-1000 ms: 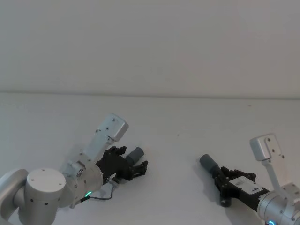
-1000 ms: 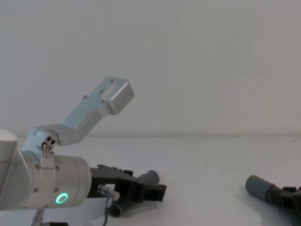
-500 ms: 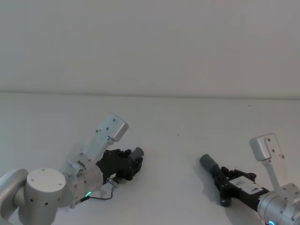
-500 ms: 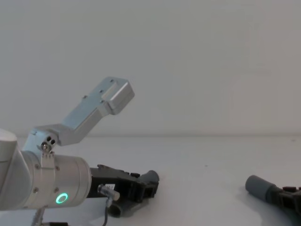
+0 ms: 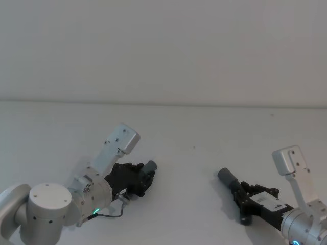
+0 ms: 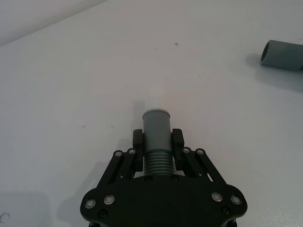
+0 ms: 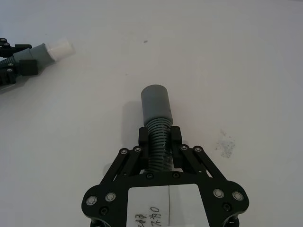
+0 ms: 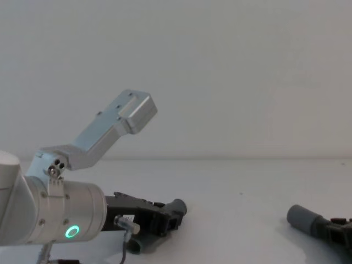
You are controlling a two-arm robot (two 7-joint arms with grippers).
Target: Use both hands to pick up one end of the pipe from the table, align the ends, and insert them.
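Grey ribbed plastic is pinched in both grippers: my left gripper [image 6: 156, 142] clamps the white-tipped pipe piece [image 6: 156, 124], my right gripper [image 7: 159, 137] the socket piece [image 7: 155, 101], both low at the table [image 5: 194, 127], well apart. Writing on the right gripper's white label [image 7: 161, 203] is unreadable to me.

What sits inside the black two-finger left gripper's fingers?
The left gripper clamps a dark-grey ribbed plastic pipe piece, white-tipped; its rear end is hidden under the gripper body.
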